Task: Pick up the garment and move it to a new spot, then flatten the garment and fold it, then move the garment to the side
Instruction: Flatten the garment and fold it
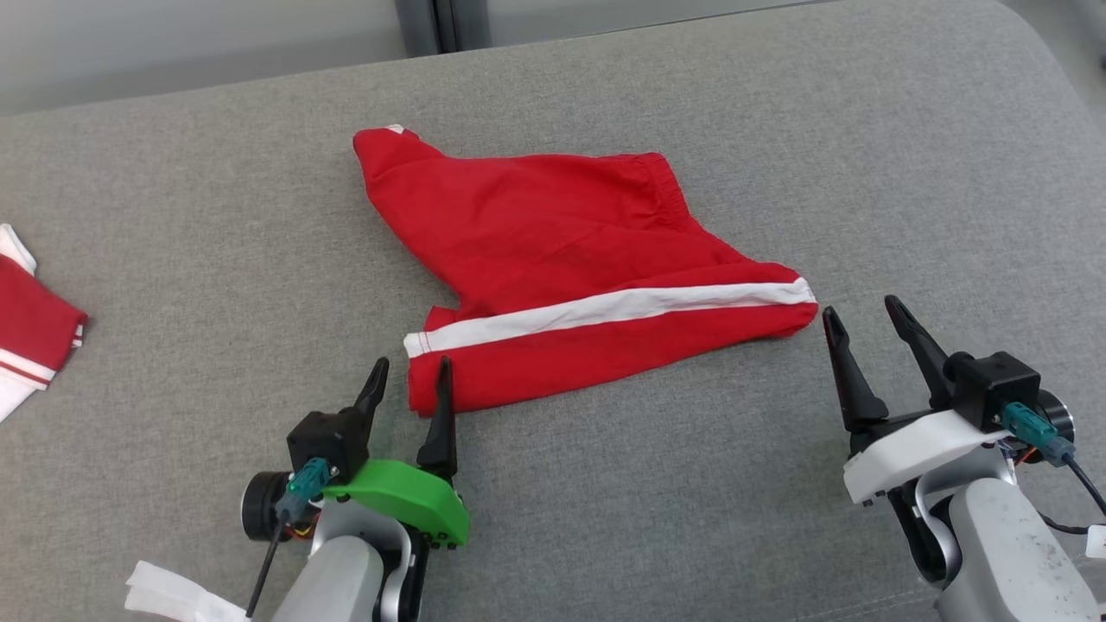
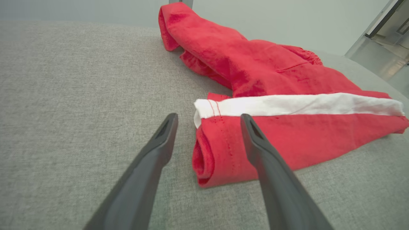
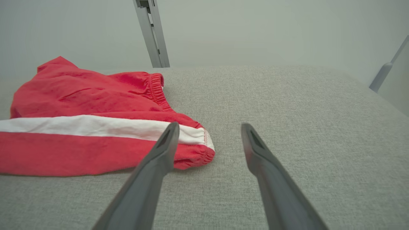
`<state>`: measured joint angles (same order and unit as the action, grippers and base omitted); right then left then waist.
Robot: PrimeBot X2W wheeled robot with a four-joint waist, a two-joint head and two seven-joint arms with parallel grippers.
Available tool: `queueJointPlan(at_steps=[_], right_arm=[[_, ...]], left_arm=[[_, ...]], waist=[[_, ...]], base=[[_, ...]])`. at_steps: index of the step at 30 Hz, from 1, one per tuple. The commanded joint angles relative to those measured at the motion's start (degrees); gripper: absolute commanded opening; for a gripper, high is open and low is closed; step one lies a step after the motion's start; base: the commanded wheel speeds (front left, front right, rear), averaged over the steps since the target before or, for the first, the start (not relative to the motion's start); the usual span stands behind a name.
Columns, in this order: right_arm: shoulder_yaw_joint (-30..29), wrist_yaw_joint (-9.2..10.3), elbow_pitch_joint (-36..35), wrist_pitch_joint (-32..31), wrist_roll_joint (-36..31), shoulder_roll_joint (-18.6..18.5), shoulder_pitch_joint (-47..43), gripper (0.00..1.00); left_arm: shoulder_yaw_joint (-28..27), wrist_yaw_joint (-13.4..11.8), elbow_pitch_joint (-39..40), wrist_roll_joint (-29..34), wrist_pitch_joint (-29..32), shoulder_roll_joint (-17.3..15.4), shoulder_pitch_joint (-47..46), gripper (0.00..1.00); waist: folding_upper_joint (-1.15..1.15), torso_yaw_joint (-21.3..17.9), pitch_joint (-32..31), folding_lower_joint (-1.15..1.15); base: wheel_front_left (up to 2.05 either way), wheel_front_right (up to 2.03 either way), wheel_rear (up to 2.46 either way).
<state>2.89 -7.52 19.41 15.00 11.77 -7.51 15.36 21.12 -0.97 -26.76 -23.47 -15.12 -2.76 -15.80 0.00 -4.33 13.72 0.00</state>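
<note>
- Head view: the garment (image 1: 553, 250), red shorts with a white side stripe, is lying doubled over near the middle of the grey upholstered surface (image 1: 778, 518)
- The left claw (image 1: 413, 364) is hovering spread at the garment's near hem corner, and the right claw (image 1: 862, 309) is standing spread just off the garment's striped end, apart from it; another red and white cloth (image 1: 34, 333) is lying well apart from the garment
- Left wrist view: the left claw (image 2: 209, 117) is straddling the garment's (image 2: 287, 140) rolled hem, with one finger crossing over the cloth; whether it is touching, I cannot tell
- For the fold, this claw is likely needing to sink low and take every layer of that thick roll
- Right wrist view: the right claw (image 3: 210, 125) is gaping with only one finger crossing the garment's (image 3: 80, 95) gathered corner, so it is probably needing to shift toward the cloth before pinching
- Both corners are best being lifted together, keeping the stripe straight
</note>
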Motion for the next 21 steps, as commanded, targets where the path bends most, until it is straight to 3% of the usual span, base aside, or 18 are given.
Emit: queueJointPlan(at_steps=[1, 4, 5, 6, 7, 13, 21], right_arm=[[-0.11, 0.06, 0.13, 0.26, -0.22, 0.13, 0.02, 1.00], [0.00, 0.07, 0.18, 0.26, -0.15, 0.31, 0.41, 1.00], [-0.03, 0.06, 0.21, 0.26, -0.08, 0.35, 0.46, 1.00], [-0.03, 0.06, 0.24, 0.26, 0.00, 0.39, 0.53, 1.00], [-0.02, 0.06, 0.28, 0.26, 0.04, 0.44, 0.55, 1.00], [-0.66, 0.06, 0.83, 0.26, 0.08, 0.71, -0.63, 1.00], [-1.26, 0.06, 1.31, 0.26, -0.41, 1.54, -2.88, 1.00]], left_arm=[[-0.18, 0.41, -1.10, -0.70, -0.04, -0.26, -1.17, 1.00], [0.10, 1.64, -3.13, -1.48, -0.04, -0.26, -2.22, 1.00], [0.11, 1.89, -3.43, -1.62, -0.05, -0.26, -2.38, 0.83], [0.13, 2.05, -3.51, -1.61, -0.05, -0.26, -2.52, 0.14], [0.11, 2.28, -3.36, -1.41, -0.05, -0.26, -2.51, 0.00], [-0.26, 3.25, -0.29, -0.53, -0.04, -0.26, 0.57, 0.00], [-2.61, 2.63, 3.96, 1.88, -0.04, -0.26, 7.35, 0.00]], waist=[[0.00, -0.47, 0.36, 0.00], [0.00, -1.00, 0.64, 0.00], [0.00, -1.11, 0.67, 0.00], [0.00, -1.21, 0.67, 0.00], [0.00, -1.27, 0.64, 0.00], [0.00, -0.81, -0.95, 0.00], [0.00, 0.52, -5.26, 0.00]], base=[[0.00, 0.00, 0.00], [0.00, 0.00, 0.00], [0.00, 0.00, 0.00], [0.00, 0.00, 0.00], [0.00, 0.00, 0.00], [0.00, 0.00, 0.00], [0.00, 0.00, 0.00]])
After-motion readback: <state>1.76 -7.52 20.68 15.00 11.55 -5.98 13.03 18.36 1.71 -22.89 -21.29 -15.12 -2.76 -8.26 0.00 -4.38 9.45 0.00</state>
